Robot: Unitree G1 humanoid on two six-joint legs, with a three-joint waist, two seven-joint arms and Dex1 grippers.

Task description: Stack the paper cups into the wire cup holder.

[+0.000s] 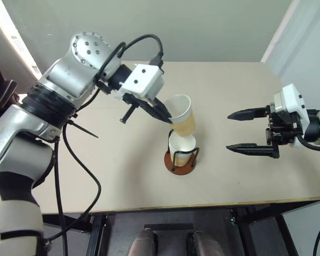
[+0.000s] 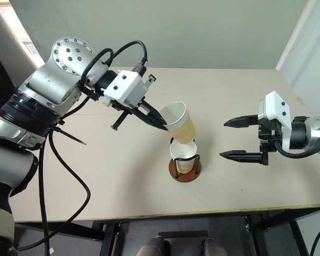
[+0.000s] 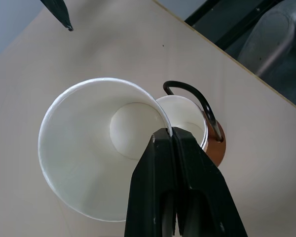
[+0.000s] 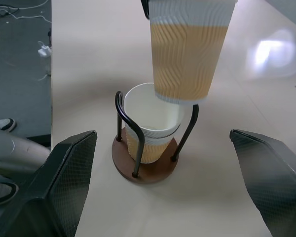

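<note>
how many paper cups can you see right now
2, maybe 3: one tan ribbed paper cup pinched by the left gripper above the black wire cup holder, and the nested cups inside look like two.

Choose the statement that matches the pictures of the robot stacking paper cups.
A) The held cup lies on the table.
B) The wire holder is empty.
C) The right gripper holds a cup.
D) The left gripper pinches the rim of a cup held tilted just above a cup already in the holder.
D: the left gripper pinches the rim of a tilted paper cup above the cup seated in the wire cup holder; the right gripper hangs open, holding nothing.
</note>
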